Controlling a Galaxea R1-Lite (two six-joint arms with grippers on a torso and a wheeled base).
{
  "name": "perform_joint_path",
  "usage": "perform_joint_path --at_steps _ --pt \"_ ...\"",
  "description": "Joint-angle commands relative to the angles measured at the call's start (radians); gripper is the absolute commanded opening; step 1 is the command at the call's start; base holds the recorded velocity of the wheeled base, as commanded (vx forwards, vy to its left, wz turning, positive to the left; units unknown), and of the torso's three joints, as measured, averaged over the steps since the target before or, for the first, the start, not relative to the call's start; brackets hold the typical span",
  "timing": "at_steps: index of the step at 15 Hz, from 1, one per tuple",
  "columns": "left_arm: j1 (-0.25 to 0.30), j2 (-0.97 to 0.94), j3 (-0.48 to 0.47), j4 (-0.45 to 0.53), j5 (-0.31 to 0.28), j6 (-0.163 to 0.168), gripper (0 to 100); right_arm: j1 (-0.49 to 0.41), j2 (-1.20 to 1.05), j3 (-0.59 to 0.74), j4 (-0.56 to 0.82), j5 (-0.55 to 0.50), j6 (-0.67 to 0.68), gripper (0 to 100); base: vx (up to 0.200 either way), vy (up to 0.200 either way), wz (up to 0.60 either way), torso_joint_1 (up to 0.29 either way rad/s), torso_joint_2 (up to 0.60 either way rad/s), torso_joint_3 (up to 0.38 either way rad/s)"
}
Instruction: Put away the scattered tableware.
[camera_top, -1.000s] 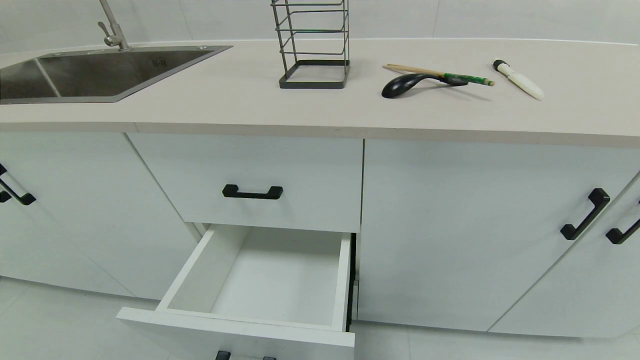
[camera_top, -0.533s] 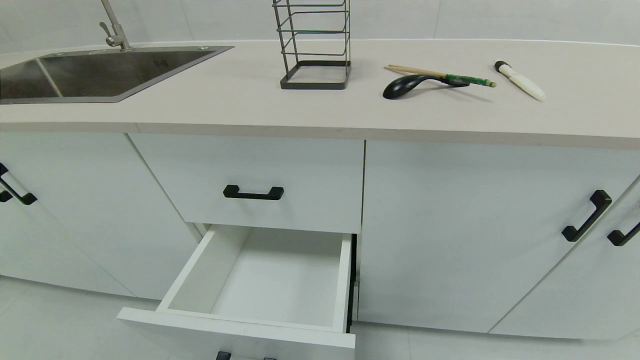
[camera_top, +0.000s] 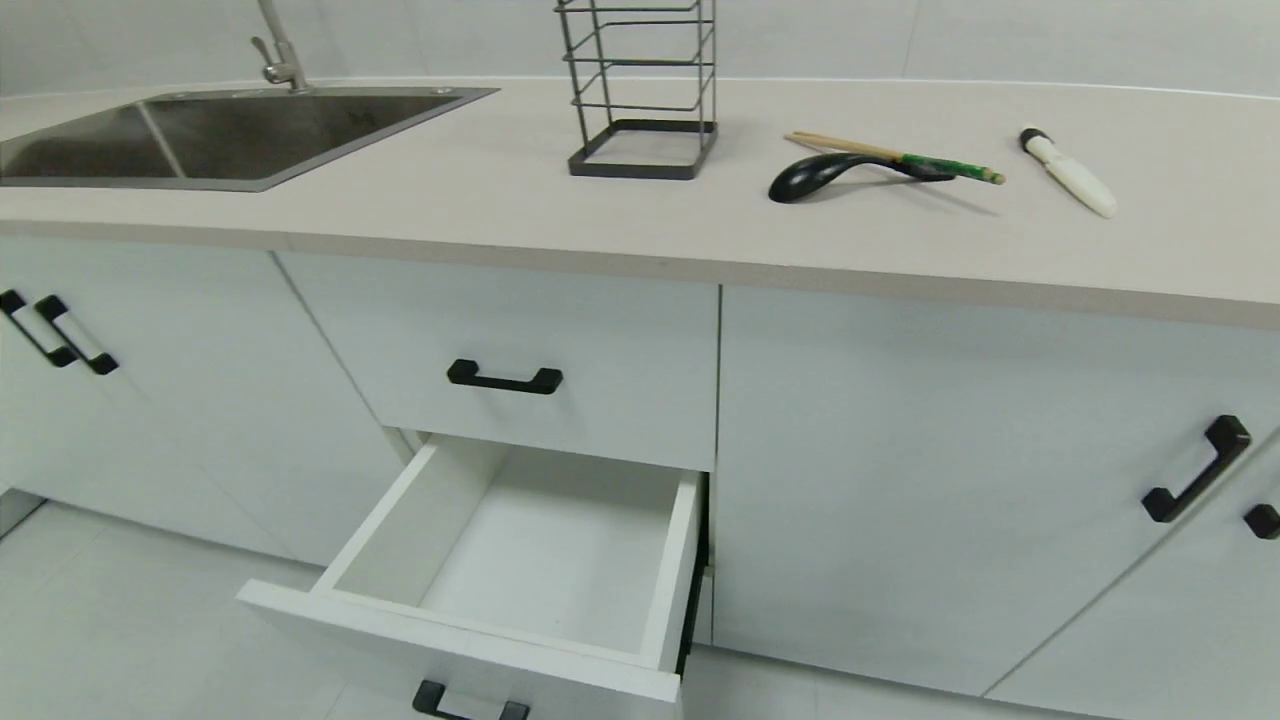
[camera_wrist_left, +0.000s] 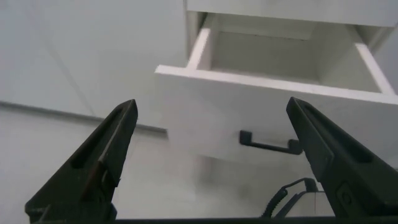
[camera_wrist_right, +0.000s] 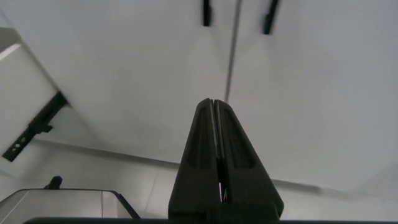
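Progress: early stage, nothing stowed yet
Drawer (camera_top: 455, 640) pulled open, inside bare
Spoon (camera_top: 815, 175), chopsticks (camera_top: 895, 155), white-handled tool (camera_top: 1070, 178) lie on tabletop (camera_top: 450, 215), right of rack (camera_top: 640, 100); chopsticks rest across spoon handle, tool apart
All three left to move
Left gripper (camera_wrist_left: 214, 158) low, facing drawer front, fingers spread wide, empty
Right gripper (camera_wrist_right: 215, 106) faces cabinet doors, fingers pressed together, holding nothing
Sink (camera_top: 250, 130) far left
Judged: rack stands beside items, not in path to drawer

The head camera has swung, so the whole scene sits differently. The stainless steel sink (camera_top: 250, 130) and its metal tap (camera_top: 275, 50) appear farther right. The open white drawer (camera_top: 450, 640) shows its black bar handle (camera_top: 470, 705), and the paired black cabinet handles (camera_top: 60, 335) come fully into view.
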Motion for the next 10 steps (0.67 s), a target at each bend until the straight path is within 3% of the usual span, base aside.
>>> perform_joint_path --at_steps 1,5,10 --pt "0.000 0.002 0.000 -0.001 0.000 0.000 100 -0.001 0.000 0.000 0.000 0.000 0.000 0 0.000 0.000 0.00 0.000 0.00 0.000" --pt "0.000 0.002 0.000 -0.001 0.000 -0.003 100 -0.001 0.000 0.000 0.000 0.000 0.000 0 0.000 0.000 0.00 0.000 0.00 0.000" --pt "0.000 0.002 0.000 -0.004 0.000 -0.014 100 -0.001 0.000 0.000 0.000 -0.001 0.001 0 0.200 0.000 0.00 0.002 0.00 0.002"
